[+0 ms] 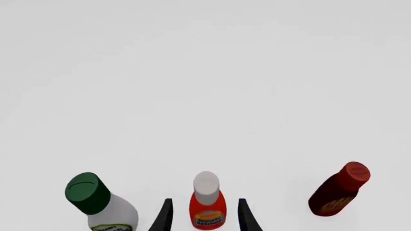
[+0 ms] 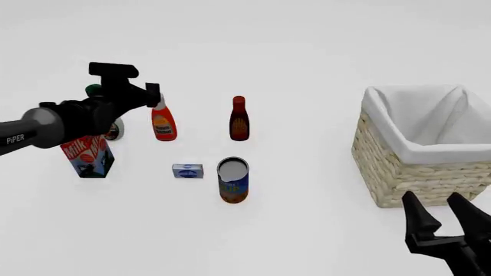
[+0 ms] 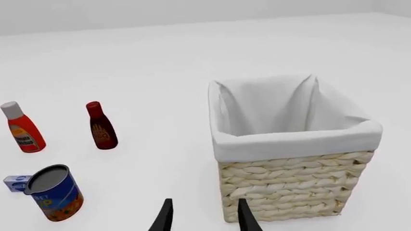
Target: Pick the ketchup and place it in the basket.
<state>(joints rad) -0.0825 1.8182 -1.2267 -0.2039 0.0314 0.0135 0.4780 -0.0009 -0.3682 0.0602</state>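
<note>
Ketchup: the bright orange-red squeeze bottle with a white-grey cap and yellow-orange label (image 2: 162, 123) is standing upright on the white table (image 2: 307, 57), left of centre in the front view, well apart from the basket.
Left gripper: the black two-fingered left gripper (image 1: 204, 216) is hovering just beside the ketchup with its jaws spread apart; in the left wrist view the bottle is showing between the two fingertips (image 1: 165, 211), with a gap on each side, so nothing is being gripped.
Basket: the large square straw-coloured wicker basket with white cloth lining (image 2: 418, 172) is sitting at the right side of the table, its inside showing only cloth.
Right gripper: the black right gripper (image 2: 445, 213) is hanging low at the near right, just in front of the basket, fingers parted and grasping nothing.
Neighbours: a dark red bottle with a red cap (image 2: 238, 119) is standing to the right of the ketchup; a white bottle with a green cap (image 1: 101, 204) is standing on its other side, mostly hidden behind the left arm in the front view.
Nearer items: a blue and red milk carton (image 2: 88, 156), a small blue box (image 2: 187, 171) and a blue and orange tin can (image 2: 233, 180) are resting closer to the camera.
</note>
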